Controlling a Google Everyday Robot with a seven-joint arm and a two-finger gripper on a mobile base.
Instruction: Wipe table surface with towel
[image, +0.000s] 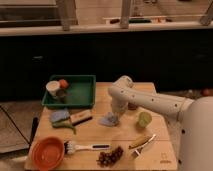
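A small crumpled grey-blue towel lies on the wooden table near its middle. My white arm reaches in from the right, bends at an elbow at the back of the table and comes down onto the towel. My gripper is at the towel's upper right edge, pressed down on or into it; its tips are hidden against the cloth.
A green tray with a cup and an orange item stands at the back left. A blue sponge, a brush block, an orange bowl, a dish brush, grapes, a green apple and a fork lie around.
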